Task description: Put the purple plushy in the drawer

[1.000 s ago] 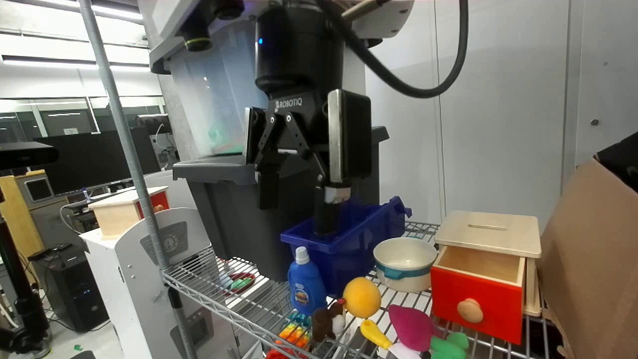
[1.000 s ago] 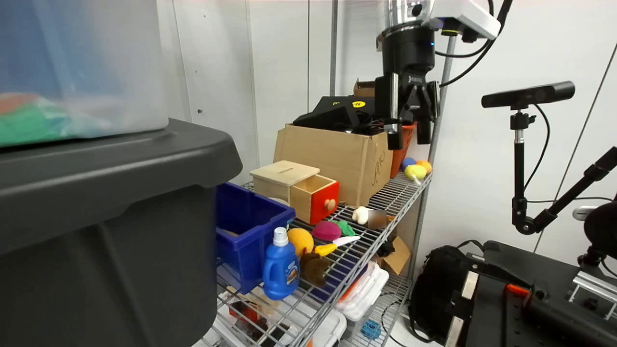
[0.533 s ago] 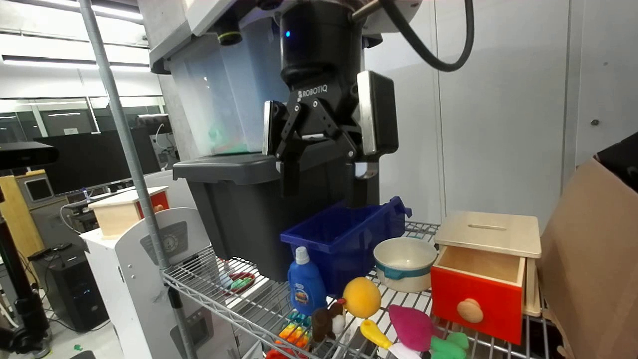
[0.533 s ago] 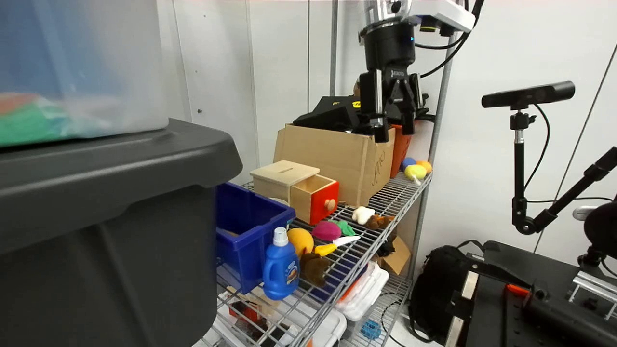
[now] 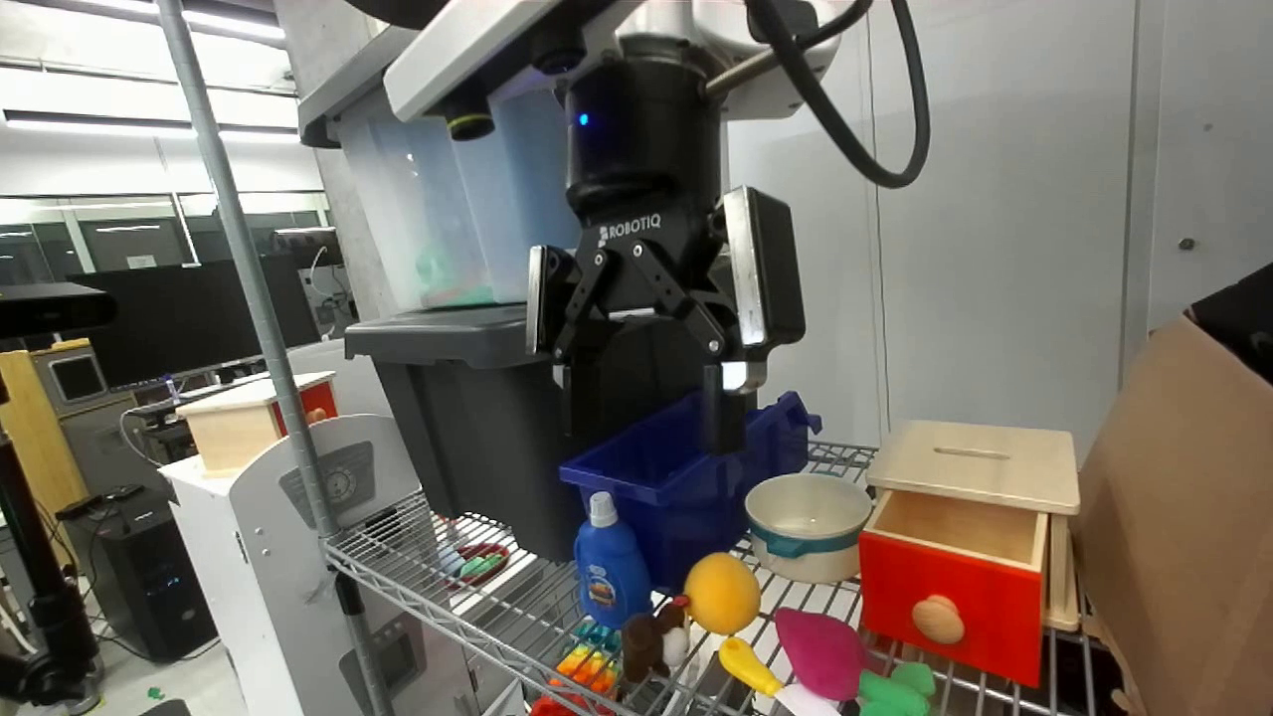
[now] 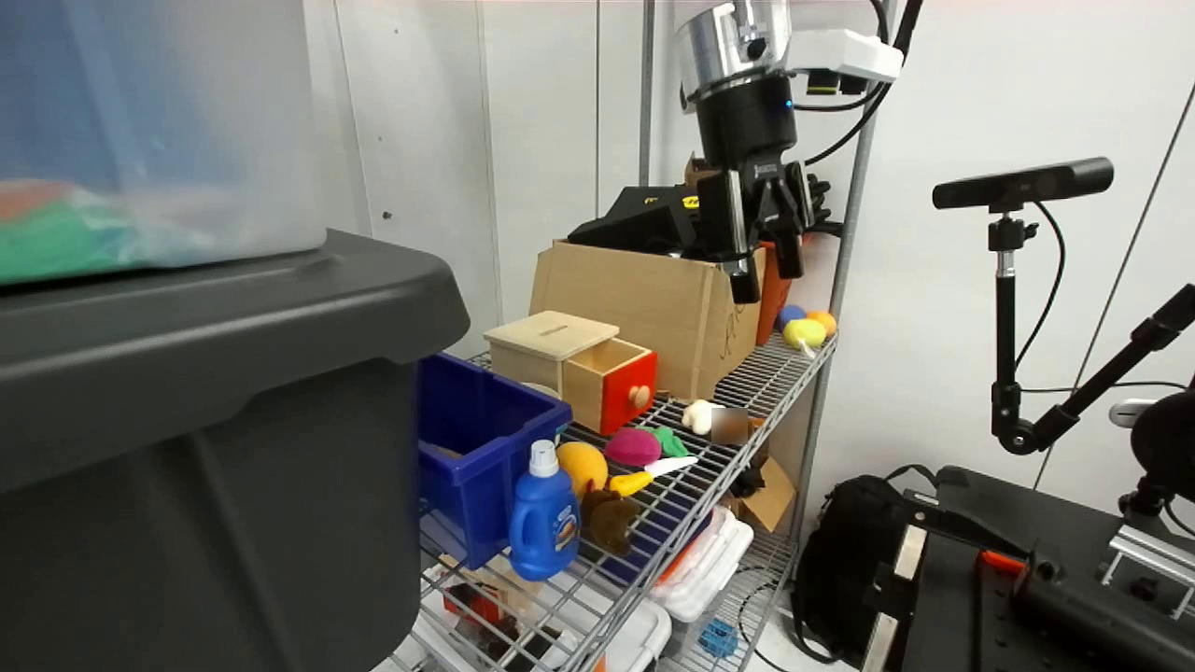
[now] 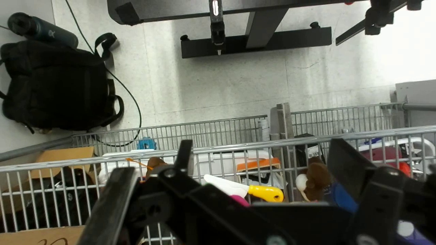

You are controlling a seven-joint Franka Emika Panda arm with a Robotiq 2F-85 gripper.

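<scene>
The purple plushy (image 5: 820, 651) lies on the wire shelf beside a green toy and a toy knife, in front of the drawer. It also shows in an exterior view (image 6: 633, 446), and a small part of it shows behind the gripper in the wrist view (image 7: 239, 200). The drawer (image 5: 950, 607) stands pulled open from its pale wooden box, with a red front and a round wooden knob; its visible inside holds nothing. My gripper (image 5: 651, 418) is open and empty, high above the shelf and apart from the plushy. Its fingers spread wide in the wrist view (image 7: 262, 151).
A blue bin (image 5: 776, 452), a white bowl (image 5: 808, 542) and a blue bottle (image 5: 610, 572) stand left of the drawer. The orange ball (image 5: 723, 594), brown toy (image 5: 646, 646), toy knife (image 5: 751, 668) and green toy (image 5: 895, 693) lie near the plushy. A cardboard box (image 6: 635, 299) stands beside the drawer box.
My gripper has moved right in one exterior view and left in the other. It rose, then came down a little and tilted. It stays open; the plushy and drawer have not moved.
</scene>
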